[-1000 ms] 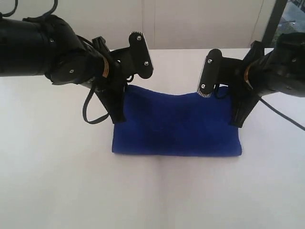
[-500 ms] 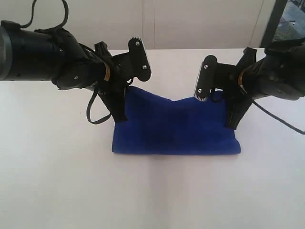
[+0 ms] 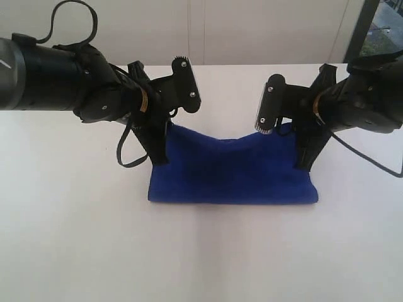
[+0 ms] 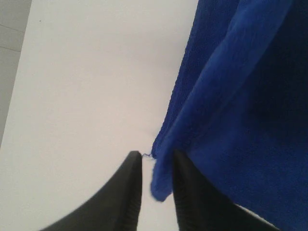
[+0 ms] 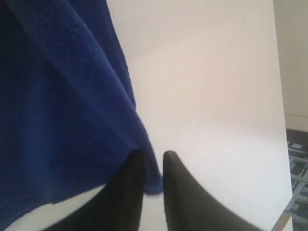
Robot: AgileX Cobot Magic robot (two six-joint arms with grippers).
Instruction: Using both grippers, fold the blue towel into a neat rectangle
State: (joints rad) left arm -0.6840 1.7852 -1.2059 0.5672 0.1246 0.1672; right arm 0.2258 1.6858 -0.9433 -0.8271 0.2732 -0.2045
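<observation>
Table front: the flat white table (image 3: 201,251) fills the lower half of the exterior frame.
Towel, near edge: the soft, deep-blue rectangular cloth towel (image 3: 233,173) sits at the centre of the frame. Its near edge is a straight fold lying on the table.
Towel, far edge: it is lifted off the table at both ends and sags in the middle between the two tools.
Left tool: the black, narrow-fingered left tool (image 3: 160,151) stands centre-left in the exterior frame, pointing down at the towel's left end. In the left wrist view the left tool (image 4: 156,161) is opening around a corner of the towel (image 4: 240,120), with the cloth loose in the gap between the fingers and the white table (image 4: 86,72) behind.
Right tool: the matching black right tool (image 3: 306,157) stands centre-right, pointing down at the towel's right end. In the right wrist view the right tool (image 5: 150,159) is opening around the other corner of the towel (image 5: 57,120), over the table (image 5: 207,96).
Arms: a thick black left arm (image 3: 50,75) enters from the upper left edge, and a black right arm (image 3: 371,94) from the upper right.
Wall: a pale panelled wall (image 3: 271,31) runs across the top of the frame beyond the table's far edge.
</observation>
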